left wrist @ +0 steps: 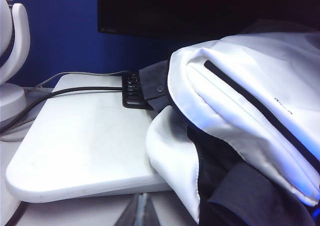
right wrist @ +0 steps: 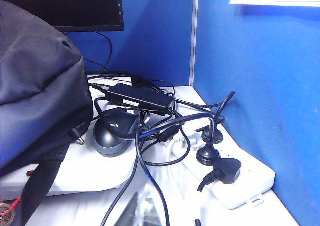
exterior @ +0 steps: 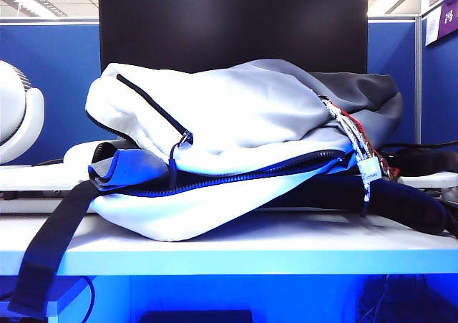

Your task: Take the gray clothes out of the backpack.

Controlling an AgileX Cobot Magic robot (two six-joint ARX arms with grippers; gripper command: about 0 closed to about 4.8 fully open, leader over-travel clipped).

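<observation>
With both grippers, left (left wrist: 140, 213) and right (right wrist: 135, 211), pressed together and empty low in frame, spread one wide before entering the white fabric backpack's (exterior: 236, 115) blue-lined zipper mouth at centre.

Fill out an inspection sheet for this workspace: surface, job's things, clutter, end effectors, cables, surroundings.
Surface: white table.
Job's things: backpack lying on its side, main zipper open, blue lining showing; gray clothes not clearly seen.
Clutter: power strip, power adapter, computer mouse, white fan.
End effectors: left end effector and right end effector shut, low at their wrist views' edges, holding nothing.
Cables: black tangle beside the backpack.
Surroundings: dark monitor, blue partitions.
</observation>
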